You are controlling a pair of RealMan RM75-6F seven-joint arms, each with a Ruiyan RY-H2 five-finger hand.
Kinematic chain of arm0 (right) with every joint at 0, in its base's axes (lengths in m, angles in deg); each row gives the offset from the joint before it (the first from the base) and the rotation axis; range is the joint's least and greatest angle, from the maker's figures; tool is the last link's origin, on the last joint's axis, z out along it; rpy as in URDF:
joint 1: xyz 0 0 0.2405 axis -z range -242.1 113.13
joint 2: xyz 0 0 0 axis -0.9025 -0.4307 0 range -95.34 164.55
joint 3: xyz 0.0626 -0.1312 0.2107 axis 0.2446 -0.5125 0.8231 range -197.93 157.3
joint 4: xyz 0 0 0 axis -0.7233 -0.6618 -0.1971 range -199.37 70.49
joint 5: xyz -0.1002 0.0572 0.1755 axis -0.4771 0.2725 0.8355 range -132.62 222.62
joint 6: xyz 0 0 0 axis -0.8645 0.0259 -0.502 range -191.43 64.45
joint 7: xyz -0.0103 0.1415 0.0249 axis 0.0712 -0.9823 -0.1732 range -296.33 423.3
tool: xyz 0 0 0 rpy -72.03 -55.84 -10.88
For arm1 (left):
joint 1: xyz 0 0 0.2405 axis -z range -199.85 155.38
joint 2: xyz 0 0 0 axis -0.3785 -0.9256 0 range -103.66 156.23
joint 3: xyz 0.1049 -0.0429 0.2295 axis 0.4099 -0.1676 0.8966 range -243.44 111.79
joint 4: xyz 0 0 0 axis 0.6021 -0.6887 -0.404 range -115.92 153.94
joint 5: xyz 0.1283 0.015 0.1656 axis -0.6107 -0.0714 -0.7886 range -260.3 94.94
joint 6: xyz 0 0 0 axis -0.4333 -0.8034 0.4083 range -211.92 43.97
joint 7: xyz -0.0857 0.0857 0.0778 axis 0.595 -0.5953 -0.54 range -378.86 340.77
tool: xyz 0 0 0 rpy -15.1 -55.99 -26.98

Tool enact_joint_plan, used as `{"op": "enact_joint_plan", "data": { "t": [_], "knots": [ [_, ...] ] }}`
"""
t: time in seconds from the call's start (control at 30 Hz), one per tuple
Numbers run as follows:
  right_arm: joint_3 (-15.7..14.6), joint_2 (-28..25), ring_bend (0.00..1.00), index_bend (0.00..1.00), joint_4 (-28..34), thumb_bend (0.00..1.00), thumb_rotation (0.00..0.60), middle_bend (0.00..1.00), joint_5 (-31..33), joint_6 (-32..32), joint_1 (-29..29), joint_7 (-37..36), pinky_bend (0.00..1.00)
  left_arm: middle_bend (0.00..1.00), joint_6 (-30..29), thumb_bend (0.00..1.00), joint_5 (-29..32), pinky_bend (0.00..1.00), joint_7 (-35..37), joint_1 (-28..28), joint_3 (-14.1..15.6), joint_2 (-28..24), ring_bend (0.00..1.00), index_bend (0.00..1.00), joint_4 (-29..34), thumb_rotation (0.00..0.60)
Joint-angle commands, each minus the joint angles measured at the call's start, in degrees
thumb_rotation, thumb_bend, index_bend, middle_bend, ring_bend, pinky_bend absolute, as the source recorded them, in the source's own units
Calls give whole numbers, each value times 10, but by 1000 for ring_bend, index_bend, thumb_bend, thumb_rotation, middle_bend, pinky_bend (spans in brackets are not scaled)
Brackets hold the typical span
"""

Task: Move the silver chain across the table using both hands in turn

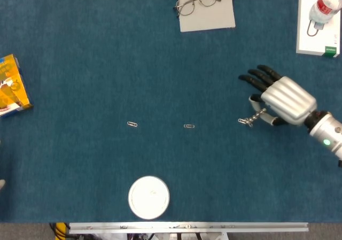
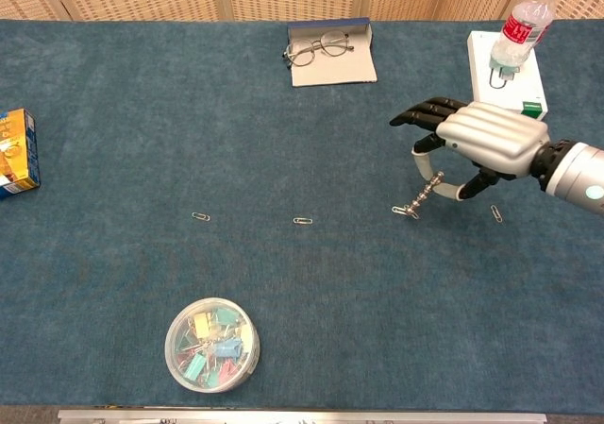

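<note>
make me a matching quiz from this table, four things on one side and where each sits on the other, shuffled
Things:
1. glasses
2. bottle
3. chain
4. clip tub

Places:
A. hanging from the right hand
B. near edge
C. on the white box, far right
D. on the grey card, far middle

Pairs: 1-D, 2-C, 3-A, 4-B

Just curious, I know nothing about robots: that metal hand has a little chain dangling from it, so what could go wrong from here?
The right hand seems to hold the silver chain only by its upper end, so it might slip free. Its trailing end is at the blue cloth and could snag.
</note>
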Motion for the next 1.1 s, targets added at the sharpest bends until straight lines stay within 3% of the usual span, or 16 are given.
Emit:
{"op": "enact_joint_plan", "data": {
  "t": [0.03, 0.4, 1.1],
  "knots": [
    [0, -20, 0, 623, 13, 291, 600, 95, 4, -13, 12, 9, 40, 0, 0, 104, -1, 0, -4, 1, -1, 1, 0, 254, 2, 600],
    [-10, -63, 0, 623, 21, 291, 600, 95, 29, -48, 68, 12, 40, 0, 1, 104, -4, 0, -30, 5, -1, 10, 0, 254, 16, 600],
    [-8, -37, 0, 623, -47, 291, 600, 95, 53, -54, 127, -26, 40, 0, 15, 104, 9, 0, -41, 14, -3, 15, 0, 254, 17, 600]
  ]
}}
